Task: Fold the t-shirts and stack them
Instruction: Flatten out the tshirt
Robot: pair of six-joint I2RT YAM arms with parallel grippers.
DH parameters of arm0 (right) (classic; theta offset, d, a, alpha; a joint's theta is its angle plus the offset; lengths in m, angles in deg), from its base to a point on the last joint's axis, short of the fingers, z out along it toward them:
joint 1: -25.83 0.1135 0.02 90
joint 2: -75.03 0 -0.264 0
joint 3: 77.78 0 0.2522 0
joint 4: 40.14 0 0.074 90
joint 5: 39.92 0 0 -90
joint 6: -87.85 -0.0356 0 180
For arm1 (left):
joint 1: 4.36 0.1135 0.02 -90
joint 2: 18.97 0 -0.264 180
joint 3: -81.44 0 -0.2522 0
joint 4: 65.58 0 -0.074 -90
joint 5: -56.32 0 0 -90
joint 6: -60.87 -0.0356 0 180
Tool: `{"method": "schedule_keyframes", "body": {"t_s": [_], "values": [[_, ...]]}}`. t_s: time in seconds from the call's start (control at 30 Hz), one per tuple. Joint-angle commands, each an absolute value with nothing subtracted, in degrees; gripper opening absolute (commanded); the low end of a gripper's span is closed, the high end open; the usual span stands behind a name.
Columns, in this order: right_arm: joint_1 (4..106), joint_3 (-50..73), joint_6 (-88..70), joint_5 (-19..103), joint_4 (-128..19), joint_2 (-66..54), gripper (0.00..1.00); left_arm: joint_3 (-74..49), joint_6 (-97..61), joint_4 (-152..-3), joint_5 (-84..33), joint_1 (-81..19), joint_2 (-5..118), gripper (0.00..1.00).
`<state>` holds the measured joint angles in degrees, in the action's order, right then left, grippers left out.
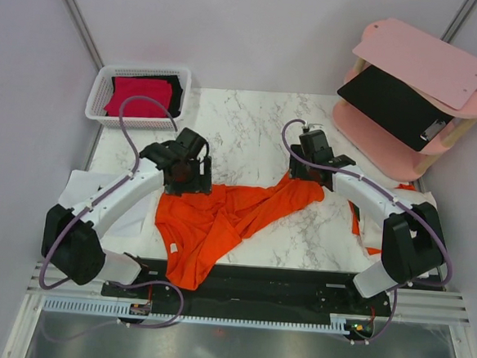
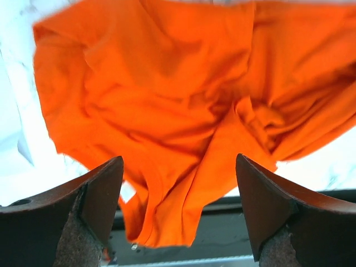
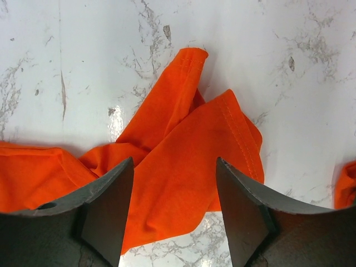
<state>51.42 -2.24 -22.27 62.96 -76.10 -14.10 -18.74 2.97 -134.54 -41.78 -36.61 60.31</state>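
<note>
We see the orange t-shirt (image 1: 220, 214) lying crumpled and unfolded on the near half of the tabletop (image 1: 250, 131). It is bright and full of ridges. One lobe droops over the near edge onto the black base rail (image 1: 280, 284), and a small white tag (image 1: 173, 248) shows there. One sleeve (image 3: 183, 161) stretches toward the right edge, its stitched hem visible.

The left jaws stand wide apart above the shirt's left part, holding nothing. The right jaws are also parted, hovering over that sleeve's tip with nothing gripped between them.

In the far left corner a white basket (image 1: 97, 97) holds a crimson-red t-shirt (image 1: 138, 97) and a black t-shirt (image 1: 174, 87). More orange cloth (image 1: 355, 220) peeks out by the right arm (image 1: 376, 197) at the right edge.

The tabletop is white marble with grey veins, and pale walls (image 1: 273, 34) close it in. Beyond the far right corner stands a pink shelf stand (image 1: 372, 138) carrying a black clipboard (image 1: 387, 99).
</note>
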Motion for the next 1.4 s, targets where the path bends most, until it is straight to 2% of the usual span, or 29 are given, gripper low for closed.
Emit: {"method": "schedule_keyframes", "body": {"t_s": [0.0,0.2,0.47,0.73,0.77,0.87,0.9,0.93,0.97,1.1,1.27,1.3,1.37], "values": [[51.15,-2.49,-22.37,61.50,-73.59,-14.10,0.68,-21.33,1.46,-124.44,-36.43,-28.45,59.77,0.88],[51.15,-3.64,-22.89,60.10,-72.71,-14.10,0.68,-28.01,-0.12,-116.09,-25.61,-18.16,59.69,0.88],[50.97,-4.51,-23.51,58.69,-71.92,-14.62,0.69,-32.68,0.14,-109.84,-23.14,-15.70,63.90,0.87],[51.06,-5.48,-23.86,58.34,-71.65,-14.97,0.69,-33.38,0.76,-107.12,-24.72,-15.52,69.18,0.79],[51.06,-5.57,-23.86,58.16,-71.57,-15.06,0.69,-33.30,0.76,-106.77,-24.89,-15.52,69.35,0.77],[51.15,-6.01,-24.12,58.16,-71.30,-14.97,0.69,-32.77,0.32,-106.50,-25.16,-15.52,70.23,0.42],[51.06,-6.10,-24.04,58.25,-71.39,-15.06,0.69,-32.60,0.14,-106.50,-25.25,-15.52,70.76,0.19],[51.15,-6.27,-24.04,58.25,-71.39,-14.98,0.69,-32.25,-0.03,-106.50,-25.25,-15.52,70.85,0.07],[51.06,-6.27,-24.04,58.42,-71.30,-15.06,0.69,-31.63,0.05,-106.67,-25.25,-15.52,70.94,0.02],[51.06,-6.45,-23.95,59.30,-71.30,-14.28,0.70,-28.91,-0.47,-107.64,-26.12,-15.52,69.01,0.02],[48.96,-6.63,-24.56,58.78,-70.43,-12.17,0.71,-19.69,-1.88,-111.59,-26.74,-14.90,67.77,0.02],[48.25,-6.89,-24.82,56.78,-70.08,-11.81,0.81,-18.54,-2.14,-112.29,-26.57,-14.90,67.69,0.02],[45.80,-6.98,-25.79,54.13,-68.41,-11.11,0.90,-15.29,-2.41,-113.00,-26.57,-14.64,68.65,0.02]]}}
